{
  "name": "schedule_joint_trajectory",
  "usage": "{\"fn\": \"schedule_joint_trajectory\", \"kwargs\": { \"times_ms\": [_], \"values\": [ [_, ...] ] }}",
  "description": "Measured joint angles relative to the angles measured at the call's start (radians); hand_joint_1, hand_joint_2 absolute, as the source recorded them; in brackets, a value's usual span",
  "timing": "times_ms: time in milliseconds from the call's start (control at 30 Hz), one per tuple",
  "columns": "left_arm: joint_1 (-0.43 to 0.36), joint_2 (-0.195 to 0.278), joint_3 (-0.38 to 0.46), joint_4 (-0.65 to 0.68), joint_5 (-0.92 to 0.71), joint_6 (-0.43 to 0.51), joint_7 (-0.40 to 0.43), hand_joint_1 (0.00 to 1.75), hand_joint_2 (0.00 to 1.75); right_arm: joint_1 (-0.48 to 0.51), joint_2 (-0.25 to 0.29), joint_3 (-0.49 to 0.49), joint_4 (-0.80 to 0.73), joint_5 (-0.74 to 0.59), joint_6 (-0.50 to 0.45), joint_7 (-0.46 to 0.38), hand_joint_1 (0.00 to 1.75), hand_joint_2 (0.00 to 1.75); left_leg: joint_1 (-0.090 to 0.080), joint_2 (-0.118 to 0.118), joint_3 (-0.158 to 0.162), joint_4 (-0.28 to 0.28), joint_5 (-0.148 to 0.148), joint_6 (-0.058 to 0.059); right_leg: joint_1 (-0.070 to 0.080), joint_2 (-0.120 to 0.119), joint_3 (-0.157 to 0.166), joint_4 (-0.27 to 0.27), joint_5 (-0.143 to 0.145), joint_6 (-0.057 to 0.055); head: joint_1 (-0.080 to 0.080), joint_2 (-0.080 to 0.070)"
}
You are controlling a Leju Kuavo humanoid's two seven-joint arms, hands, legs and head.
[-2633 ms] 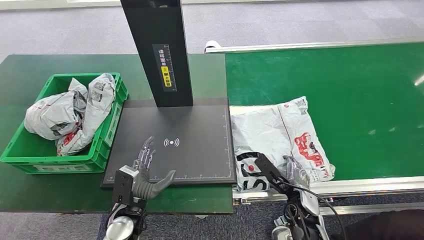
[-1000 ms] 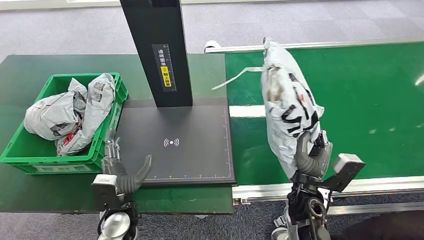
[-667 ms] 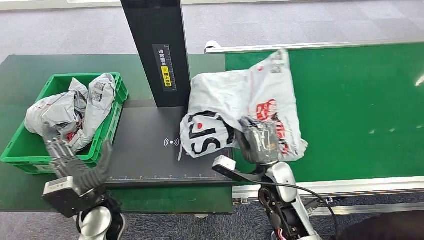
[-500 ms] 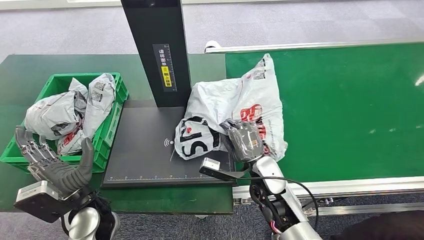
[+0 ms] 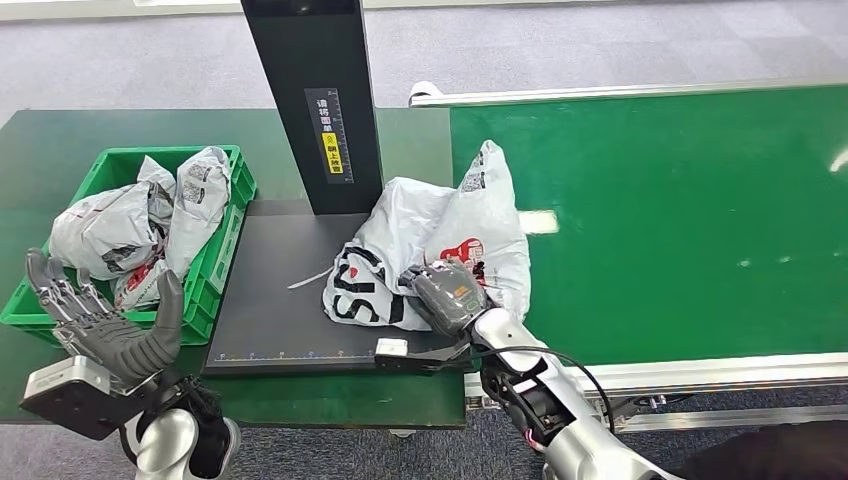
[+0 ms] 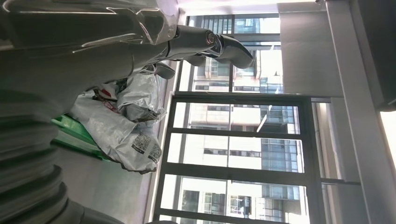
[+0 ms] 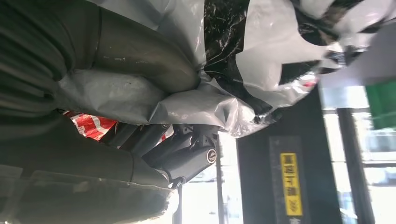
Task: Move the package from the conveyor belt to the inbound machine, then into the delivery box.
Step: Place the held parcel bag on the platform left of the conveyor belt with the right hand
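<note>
Grey-blue carpet floor (image 5: 600, 45) runs behind and under the setup, with a dark green table (image 5: 50, 140) standing on it. Tall windows (image 6: 233, 154) with dark frames look out on high-rise buildings in bright daylight. A pale grey wall panel (image 6: 308, 46) sits beside the glass, and glare reflects as a white patch at one edge.

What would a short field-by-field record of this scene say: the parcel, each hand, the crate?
parcel: grey bag, partly over the black scanner plate, partly over the green belt
right hand: grips the parcel
left hand: raised, fingers spread, holding nothing
crate: green, holds other grey bags
</note>
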State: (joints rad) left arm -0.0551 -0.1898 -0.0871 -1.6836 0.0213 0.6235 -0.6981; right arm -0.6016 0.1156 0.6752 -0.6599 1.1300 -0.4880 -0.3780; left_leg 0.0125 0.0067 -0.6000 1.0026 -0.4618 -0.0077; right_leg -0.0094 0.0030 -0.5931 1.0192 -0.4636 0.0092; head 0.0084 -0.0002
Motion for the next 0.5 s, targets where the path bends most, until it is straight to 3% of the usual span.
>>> {"fn": "schedule_joint_trajectory", "kwargs": {
  "times_ms": [100,300,500],
  "values": [
    [0.0,-0.001,0.001,0.014,0.002,-0.02,0.0,0.0,1.75,0.002,0.006,0.004,0.017,-0.067,-0.021,-0.07,1.75,1.75,0.0,0.0,0.0,0.0,0.0,0.0,0.0,0.0,0.0,0.0,0.0,0.0,0.0,0.0],
    [-0.001,-0.002,0.002,0.033,0.003,-0.027,0.0,0.0,1.75,0.004,0.011,0.005,0.034,-0.098,-0.032,-0.106,1.75,1.75,0.0,0.0,0.0,0.0,0.0,0.0,0.0,0.0,0.0,0.0,0.0,0.0,0.0,0.0],
    [-0.002,-0.004,0.003,0.042,0.004,-0.039,0.0,0.0,1.75,0.015,0.011,0.004,0.03,-0.187,-0.043,-0.2,1.75,1.75,0.0,0.0,0.0,0.0,0.0,0.0,0.0,0.0,0.0,0.0,0.0,0.0,0.0,0.0]
  ]
}}
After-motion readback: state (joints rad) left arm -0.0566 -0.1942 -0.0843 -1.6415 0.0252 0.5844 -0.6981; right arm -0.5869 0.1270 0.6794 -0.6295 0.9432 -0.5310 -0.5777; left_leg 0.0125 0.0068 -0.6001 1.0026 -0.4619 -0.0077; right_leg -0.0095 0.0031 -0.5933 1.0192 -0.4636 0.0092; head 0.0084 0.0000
